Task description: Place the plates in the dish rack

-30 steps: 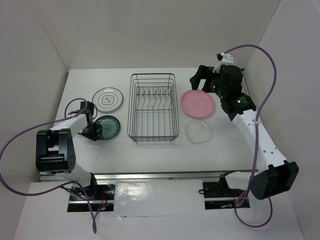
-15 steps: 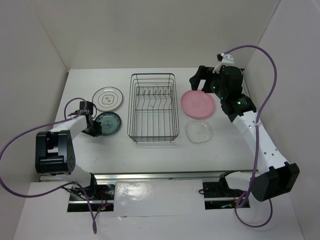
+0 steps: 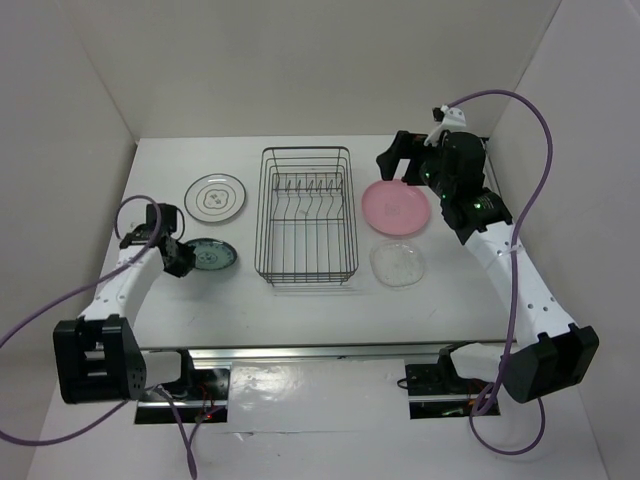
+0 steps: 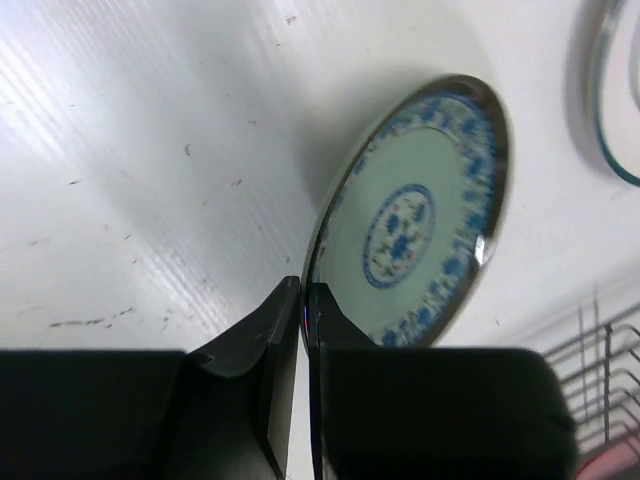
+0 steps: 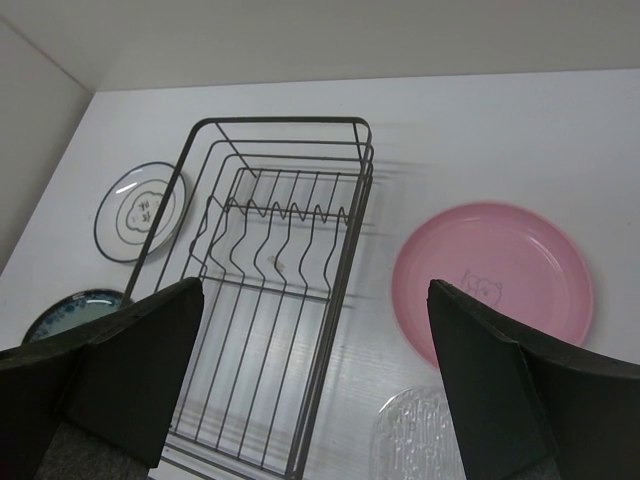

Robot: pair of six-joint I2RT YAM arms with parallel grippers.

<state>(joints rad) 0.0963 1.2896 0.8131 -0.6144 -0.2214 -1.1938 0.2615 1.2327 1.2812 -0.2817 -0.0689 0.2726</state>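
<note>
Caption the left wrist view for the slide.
Left gripper shut on the rim of the tilted round dark teal patterned plate.

We look into a robotics lab test cell; a white table (image 3: 300,300) is boxed in by bare white panel walls (image 3: 330,70); two robot arms (image 3: 510,260) are bolted to a metal rail (image 3: 320,352) at its near edge, trailing purple cables (image 3: 545,130); the wire dish rack (image 3: 306,215) and plates (image 3: 396,207), the dark teal plate (image 3: 212,256) among them, are the only household things.
</note>
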